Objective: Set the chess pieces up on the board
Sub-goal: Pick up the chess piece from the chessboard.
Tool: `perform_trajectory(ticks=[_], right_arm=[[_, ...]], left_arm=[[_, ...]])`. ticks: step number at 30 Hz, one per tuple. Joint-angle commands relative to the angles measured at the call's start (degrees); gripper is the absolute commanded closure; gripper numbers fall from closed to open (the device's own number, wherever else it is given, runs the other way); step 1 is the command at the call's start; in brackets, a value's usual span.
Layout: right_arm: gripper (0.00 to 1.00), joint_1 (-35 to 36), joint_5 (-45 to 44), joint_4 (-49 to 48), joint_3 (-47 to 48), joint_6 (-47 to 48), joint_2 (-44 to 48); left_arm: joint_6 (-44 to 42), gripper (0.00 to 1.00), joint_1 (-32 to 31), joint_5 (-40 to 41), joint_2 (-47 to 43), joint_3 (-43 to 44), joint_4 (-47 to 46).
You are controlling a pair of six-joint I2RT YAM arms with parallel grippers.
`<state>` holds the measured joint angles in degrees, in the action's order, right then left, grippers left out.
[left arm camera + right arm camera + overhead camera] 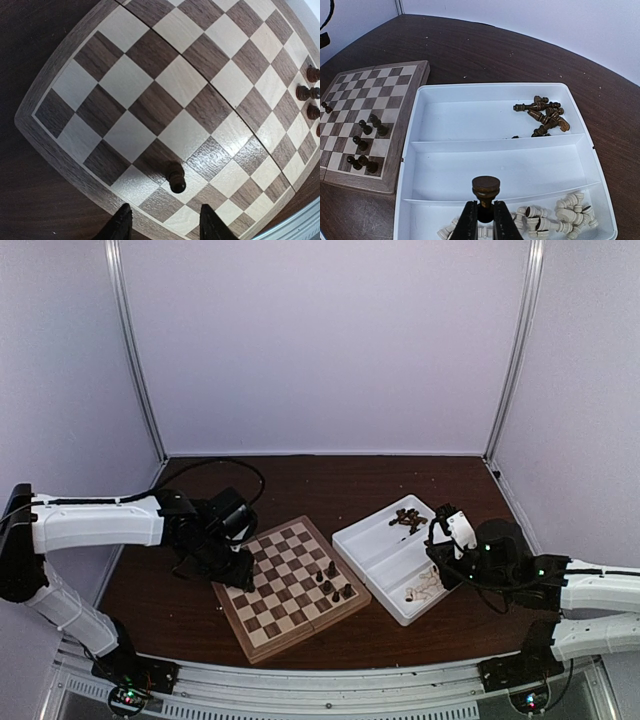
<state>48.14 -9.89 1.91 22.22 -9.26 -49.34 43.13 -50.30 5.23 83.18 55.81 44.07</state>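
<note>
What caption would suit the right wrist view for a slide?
Right fingers shut on a dark chess piece above the white tray; dark pieces heaped far, cream pieces near, board at left.

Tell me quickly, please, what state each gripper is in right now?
Left gripper: open, holding nothing; a dark piece stands on the board beyond its fingers.
Right gripper: closed on a brown chess piece.

No legible text; no labels, brands, numbers or signs in any view
</note>
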Motion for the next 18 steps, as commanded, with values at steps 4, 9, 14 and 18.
perform_trajectory(ticks=[4,9,14,18], right_arm=[[0.91,-0.29,0.31,-0.84,-0.43,-0.32,0.41],[0.9,-0.31,0.18,-0.7,-0.42,-0.32,0.48],[0.9,-0.28,0.18,-0.79,-0.42,-0.37,0.35],[0.9,-0.3,0.15,-0.69,-0.42,-0.41,0.3]], left_arm=[[-1.04,0.57,0.03,-0.11,4.09,3.61,0.71],[-1.47,0.61,-0.12,-0.64,6.68,4.36,0.57],[-1.81,0.66,-0.15,-0.68,7.94,4.89,0.06],[-2.0,0.7,-0.15,-0.81,9.22,5.48,0.13]])
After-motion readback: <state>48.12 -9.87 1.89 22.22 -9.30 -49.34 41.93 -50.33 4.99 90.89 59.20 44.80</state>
